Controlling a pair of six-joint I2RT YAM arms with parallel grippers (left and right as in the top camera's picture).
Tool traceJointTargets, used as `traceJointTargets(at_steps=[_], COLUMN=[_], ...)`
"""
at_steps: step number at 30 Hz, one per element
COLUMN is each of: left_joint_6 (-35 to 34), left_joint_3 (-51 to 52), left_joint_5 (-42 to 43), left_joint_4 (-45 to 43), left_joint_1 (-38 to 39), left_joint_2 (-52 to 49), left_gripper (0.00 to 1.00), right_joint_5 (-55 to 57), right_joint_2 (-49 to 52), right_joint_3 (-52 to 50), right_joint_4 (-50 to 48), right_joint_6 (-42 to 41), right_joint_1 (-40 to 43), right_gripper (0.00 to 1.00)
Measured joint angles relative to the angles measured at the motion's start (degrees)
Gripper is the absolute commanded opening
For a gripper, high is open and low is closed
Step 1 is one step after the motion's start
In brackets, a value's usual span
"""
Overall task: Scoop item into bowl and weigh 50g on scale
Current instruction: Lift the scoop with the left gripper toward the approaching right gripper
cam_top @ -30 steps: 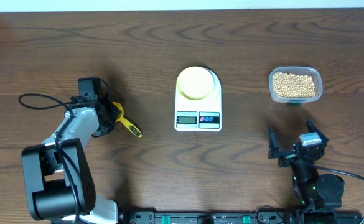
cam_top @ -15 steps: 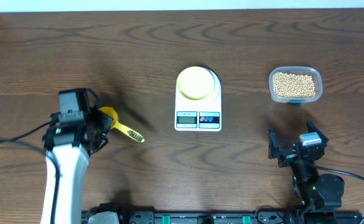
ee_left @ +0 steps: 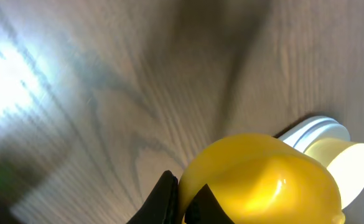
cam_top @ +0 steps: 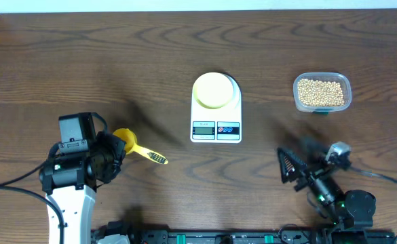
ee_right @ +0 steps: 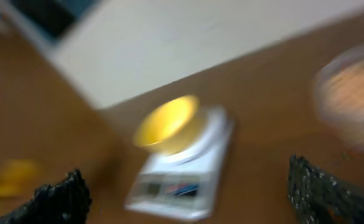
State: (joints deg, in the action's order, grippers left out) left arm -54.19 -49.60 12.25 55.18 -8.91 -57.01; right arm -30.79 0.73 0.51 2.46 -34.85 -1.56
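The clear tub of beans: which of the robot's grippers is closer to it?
Right. The right gripper is on the clear tub's side of the scale, nearer the front edge, jaws open. The left gripper holds the yellow scoop on the scale's far side.

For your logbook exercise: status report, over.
Left gripper shut on scoop. Right gripper open, empty. Bowl empty on scale. Scale sits between scoop and beans.
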Motion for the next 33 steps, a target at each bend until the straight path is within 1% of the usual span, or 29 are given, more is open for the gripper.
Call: traceJointTargets(at_steps=[1,3,5,7,11,15,17,18,20,23,26,27,28,30,31,32,33], left_joint_6=[-1.1,-2.7,-4.0,-4.8,-5.6,-6.7,-7.1,-7.4,-8.1,-11.4,-15.0,-16.0,-18.1,-22.1,-24.7,-26.3,-28.6], left_joint_3=[0.0,0.0,0.0,0.0,0.0,0.0,0.0,0.0,0.0,0.0,0.0,0.0,0.0,0.0,0.0,0.0,0.0], left_joint_5=[0.1,0.2,0.4,0.6,1.5,2.6,2.8,2.9,2.9,2.6,1.2,0.7,-0.3,-1.3,-2.2,-2.6,-4.0], left_joint_4=[0.5,0.6,0.6,0.6,0.6,0.3,-1.9,-3.1,-4.6,-5.9,-6.0,-6.0,-6.1,-6.1,-6.1,-6.1,-6.1], left_joint_1=[0.0,0.0,0.0,0.0,0.0,0.5,2.5,3.8,5.8,10.1,14.3,15.3,17.5,20.4,22.4,23.4,25.4], left_joint_2=[-0.1,-0.2,-0.2,-0.2,-0.2,-0.2,-0.3,-0.3,-0.3,-0.3,-0.5,-0.5,-0.6,-0.7,-0.7,-0.8,-0.8], left_gripper=[0.07,0.07,0.07,0.07,0.07,0.07,0.07,0.07,0.07,0.07,0.07,0.07,0.07,0.07,0.07,0.07,0.07], right_joint_5=[-3.8,-8.7,-11.2,-10.4,-8.6,-10.0,-12.3,-14.4,-16.9,-21.4,-25.0,-25.7,-26.3,-25.8,-24.6,-23.8,-21.0], right_joint_2=[0.0,0.0,0.0,0.0,0.2,3.6,8.4,12.9,18.2,27.8,35.7,37.7,41.0,44.1,46.3,47.3,48.9], right_joint_3=[0.0,0.0,0.0,0.0,0.0,1.5,3.7,5.9,8.8,13.7,17.1,17.7,18.5,18.6,18.6,18.7,18.8], right_joint_4=[0.0,-0.2,-0.3,-0.4,-8.0,-6.3,-5.9,-5.9,-5.9,-6.2,-6.4,-6.9,-8.6,-11.0,-12.7,-13.8,-15.9], right_joint_6=[-4.5,-10.4,-14.1,-16.8,-15.9,-14.8,-14.1,-13.3,-12.5,-11.8,-11.3,-11.1,-10.6,-10.3,-10.0,-9.8,-9.8], right_joint_1=[0.0,0.0,0.0,0.0,0.0,0.0,0.0,0.0,0.0,-0.4,-2.8,-4.2,-7.1,-11.7,-16.0,-18.3,-22.1], right_gripper=[0.99,0.99,0.99,0.99,0.98,0.96,0.97,0.99,0.99,0.99,0.99,0.99,0.99,0.99,0.99,0.99,0.99])
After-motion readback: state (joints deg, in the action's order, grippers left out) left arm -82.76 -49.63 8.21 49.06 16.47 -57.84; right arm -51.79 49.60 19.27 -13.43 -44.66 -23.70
